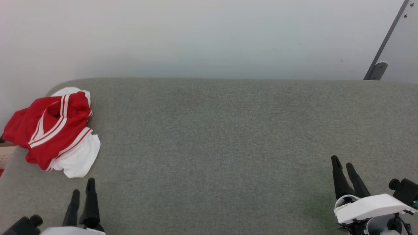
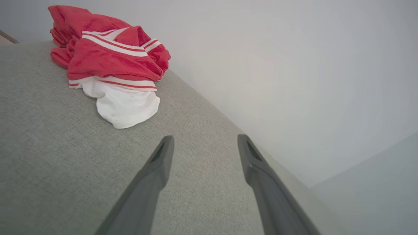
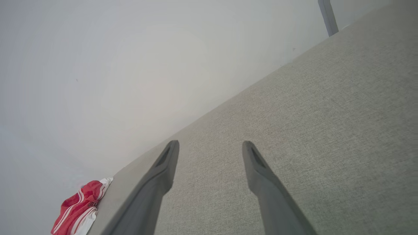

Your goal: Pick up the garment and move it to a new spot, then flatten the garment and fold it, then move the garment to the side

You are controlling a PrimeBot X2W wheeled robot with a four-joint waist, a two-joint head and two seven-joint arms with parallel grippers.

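The garment [image 1: 54, 130] is a red jersey with white sleeve ends and striped trim, crumpled in a heap at the far left of the grey felt table [image 1: 212, 137]. It hangs partly over the left edge. My left gripper [image 1: 83, 186] stands open just below the heap, apart from it, with nothing between its fingers. In the left wrist view the garment [image 2: 111, 62] lies ahead and to the left of my left gripper [image 2: 204, 140]. My right gripper [image 1: 343, 161] is open over bare felt at the lower right. The right wrist view has the garment [image 3: 78, 209] far off at lower left, beyond my right gripper [image 3: 210, 145].
A pale wall [image 1: 209, 36] runs along the table's far edge. A grey slanted post [image 1: 382, 49] stands at the back right. A beige perforated surface [image 1: 6, 156] peeks out beside the table's left edge, under the garment.
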